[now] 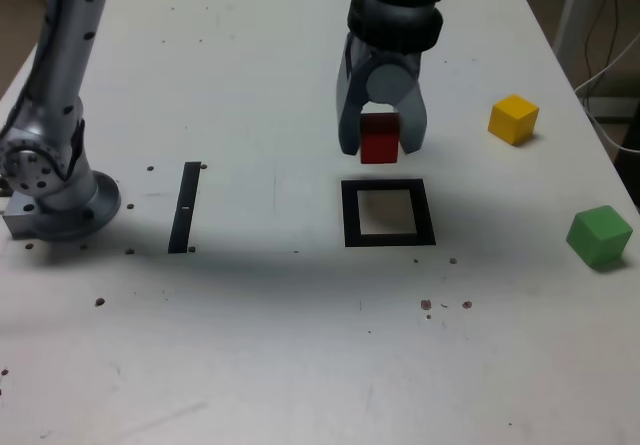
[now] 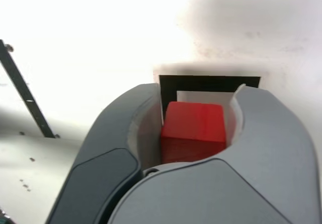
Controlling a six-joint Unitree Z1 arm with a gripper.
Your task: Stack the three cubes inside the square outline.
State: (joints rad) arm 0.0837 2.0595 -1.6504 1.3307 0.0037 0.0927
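Red Cube Hung Above Marked Tabletop

The gripper (image 1: 381, 137) was clamped on the red cube (image 1: 379, 139), near the square outline (image 1: 351, 215). On the pale, speckled table (image 1: 230, 335) lay a black strip (image 1: 185, 207); the yellow cube (image 1: 513, 120) and green cube (image 1: 599, 237) sat toward the exterior view's right. Behind (apparently cables (image 1: 590, 75)) the room looked dark.

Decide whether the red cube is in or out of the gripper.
In: the red cube sits between both fingers of the gripper.
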